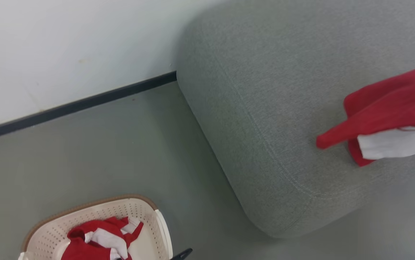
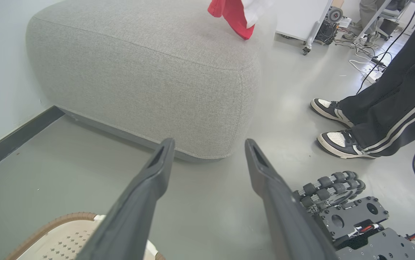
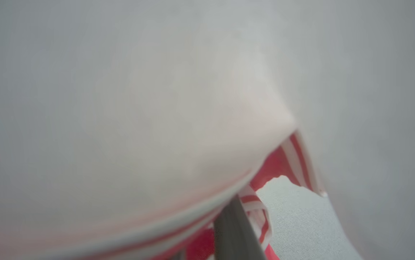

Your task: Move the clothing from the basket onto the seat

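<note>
Right gripper [image 3: 234, 220] pinched nearly shut on a red-white garment [image 1: 392, 108] hanging over the seat [image 1: 265, 90] at 3 o'clock. Left gripper [image 2: 209, 141] gaped wide, empty. More clothing [image 1: 99, 238] lay in the basket [image 1: 52, 227] at 7 o'clock. Person's shoes [image 2: 337, 142] stood beside seat.

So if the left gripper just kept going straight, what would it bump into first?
Probably the seat: the open left gripper points at its grey side, near the lower corner, with floor between. Depth is unclear, so it could graze the floor first.
</note>
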